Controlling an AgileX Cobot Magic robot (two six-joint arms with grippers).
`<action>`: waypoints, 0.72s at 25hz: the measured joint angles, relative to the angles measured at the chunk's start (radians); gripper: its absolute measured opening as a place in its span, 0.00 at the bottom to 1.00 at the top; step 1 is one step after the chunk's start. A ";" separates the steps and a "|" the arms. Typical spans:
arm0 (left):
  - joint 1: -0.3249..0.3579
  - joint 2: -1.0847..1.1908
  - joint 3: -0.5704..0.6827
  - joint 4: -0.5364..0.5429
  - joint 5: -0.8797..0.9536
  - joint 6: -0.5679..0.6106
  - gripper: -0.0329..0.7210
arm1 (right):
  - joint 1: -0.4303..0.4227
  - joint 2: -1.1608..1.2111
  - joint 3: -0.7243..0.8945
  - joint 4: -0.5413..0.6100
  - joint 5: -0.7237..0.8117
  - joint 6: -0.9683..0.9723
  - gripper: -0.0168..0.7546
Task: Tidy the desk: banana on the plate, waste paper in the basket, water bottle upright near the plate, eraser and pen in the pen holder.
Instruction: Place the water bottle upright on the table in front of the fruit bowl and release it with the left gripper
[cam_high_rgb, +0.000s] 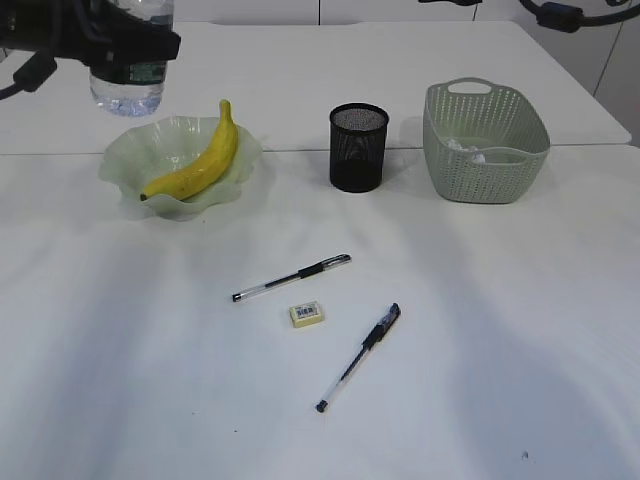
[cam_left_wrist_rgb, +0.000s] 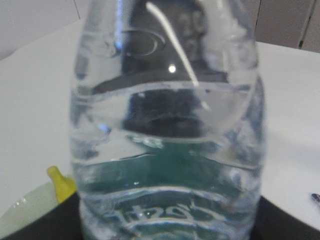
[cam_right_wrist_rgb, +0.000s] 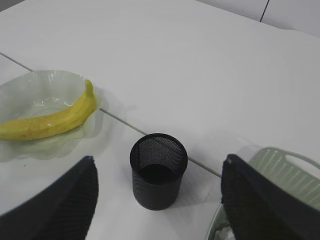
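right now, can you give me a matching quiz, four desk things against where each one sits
Things:
1. banana
2. water bottle
3. eraser
4. waste paper

Places:
A. inside the basket
B. on the table between two pens
C. on the plate
D. held in the air by the left arm

Pairs: 1-C, 2-D, 3-B, 4-A
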 joint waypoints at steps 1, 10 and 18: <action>0.004 0.000 0.012 0.004 -0.009 0.000 0.53 | 0.000 0.000 0.000 -0.002 0.000 0.000 0.76; 0.012 0.000 0.147 -0.019 -0.113 0.038 0.53 | 0.000 0.000 0.000 -0.007 -0.029 0.000 0.76; 0.012 0.000 0.274 -0.170 -0.169 0.149 0.53 | 0.000 0.000 0.000 -0.024 -0.030 0.001 0.76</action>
